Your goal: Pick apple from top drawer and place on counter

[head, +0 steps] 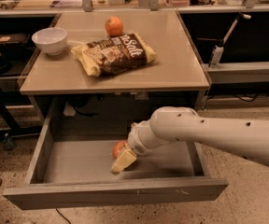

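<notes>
Lower centre of frame: cream-tipped white gripper [124, 160] inside wide shallow grey-brown top drawer [78, 162], directly against small round red apple [118, 147]. Spread or clamped: cannot tell.
</notes>
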Available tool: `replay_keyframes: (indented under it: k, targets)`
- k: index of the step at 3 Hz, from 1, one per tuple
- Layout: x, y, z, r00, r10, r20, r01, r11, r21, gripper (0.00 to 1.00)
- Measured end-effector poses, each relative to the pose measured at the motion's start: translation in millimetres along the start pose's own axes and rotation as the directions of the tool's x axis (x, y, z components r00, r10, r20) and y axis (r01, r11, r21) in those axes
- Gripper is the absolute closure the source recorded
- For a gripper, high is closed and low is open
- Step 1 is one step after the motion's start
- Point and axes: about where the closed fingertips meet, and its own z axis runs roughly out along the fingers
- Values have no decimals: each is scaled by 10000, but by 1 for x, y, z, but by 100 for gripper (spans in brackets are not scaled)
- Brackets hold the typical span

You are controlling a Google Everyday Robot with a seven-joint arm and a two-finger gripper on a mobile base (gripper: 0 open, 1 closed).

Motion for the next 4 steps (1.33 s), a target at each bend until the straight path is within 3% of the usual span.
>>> replay_keyframes:
  k: [1, 2, 4]
  targets:
    - [7, 4, 13, 9997, 221, 88, -220, 9996, -168, 0]
    - [11, 8, 22, 9991, 375, 183, -369, 9989, -305, 19]
    - [11, 8, 22, 9991, 376, 183, -370, 9988, -307, 65]
